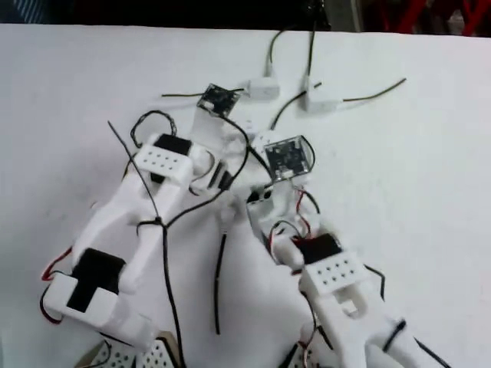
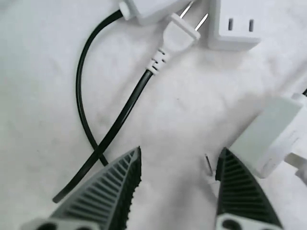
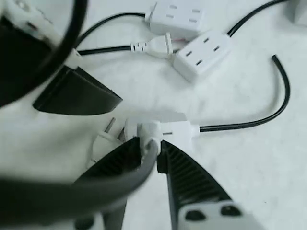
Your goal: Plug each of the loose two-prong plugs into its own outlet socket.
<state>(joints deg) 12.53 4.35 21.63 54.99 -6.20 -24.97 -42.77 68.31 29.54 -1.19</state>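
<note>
Held plug: a white plug (image 3: 165,129) is gripped by its body in the right gripper (image 3: 151,143), about the middle of the counter (image 1: 414,192).
Right jaws: closed narrow on this plug.
Left jaws: the left gripper (image 2: 180,153) is held wide open with nothing inside, just beside the held plug.
Key relation: the prongs are pointed down at the socket block just beneath the plug. This socket block lies close by, in line with the plug's long axis, so no turn is judged necessary first.
Nearer arm: the right one.
Second plug: a loose plug (image 2: 180,34) is laid flat by the blocks and is not inserted.
In the way: the left jaws, and the black cord (image 3: 249,122) trailed behind.
</note>
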